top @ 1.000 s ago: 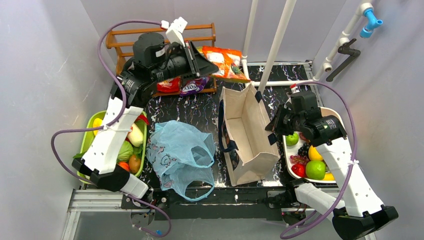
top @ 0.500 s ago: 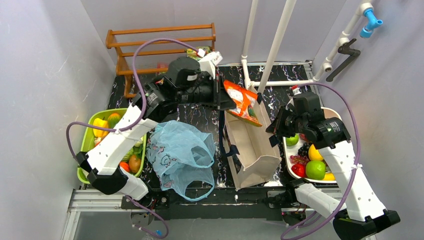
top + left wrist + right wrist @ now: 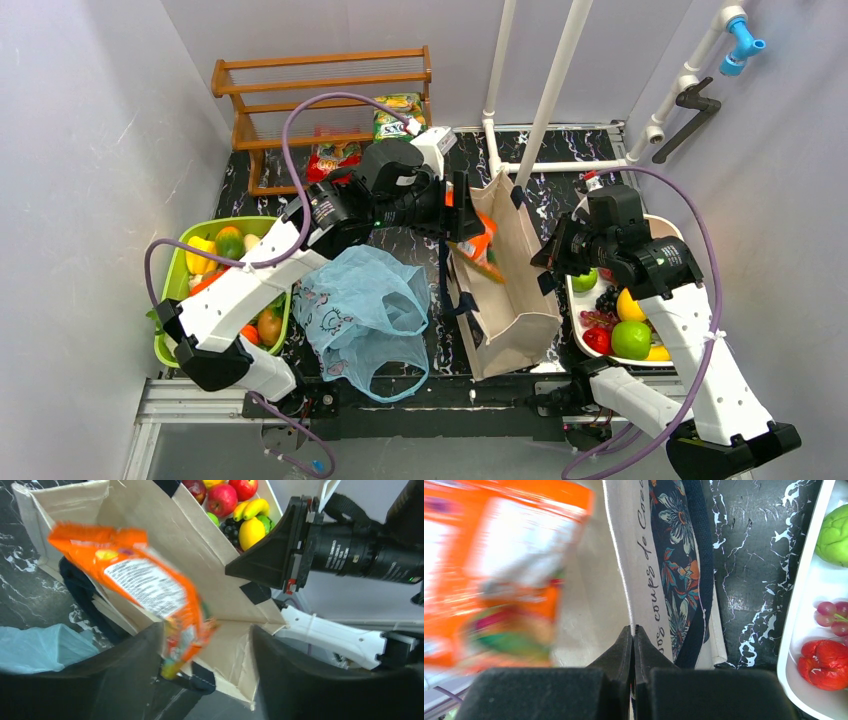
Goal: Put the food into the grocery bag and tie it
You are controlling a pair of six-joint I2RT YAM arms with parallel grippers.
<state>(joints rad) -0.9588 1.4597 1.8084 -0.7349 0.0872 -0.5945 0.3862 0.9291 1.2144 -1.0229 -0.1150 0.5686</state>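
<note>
Hanging over the open mouth of the beige tote (image 3: 505, 335), the left gripper (image 3: 207, 632) had its jaws well apart. The orange snack packet (image 3: 145, 587) showed blurred and tilted, its lower end in the gap beside one finger. Whether it was still gripped could not be told. The right gripper (image 3: 634, 630) was pinched together on the tote's right rim, the printed navy handle just beside its fingertips. The grocery bag (image 3: 355, 300) lay crumpled on the black marbled table (image 3: 400, 225), just left of the tote, with its loop handles toward the near edge and nothing visible inside. A green bin (image 3: 170, 300) of produce stood left of the bag. A white tray (image 3: 791, 630) of fruit stood right of the tote. More packets sat at the wooden rack (image 3: 320, 75).
</note>
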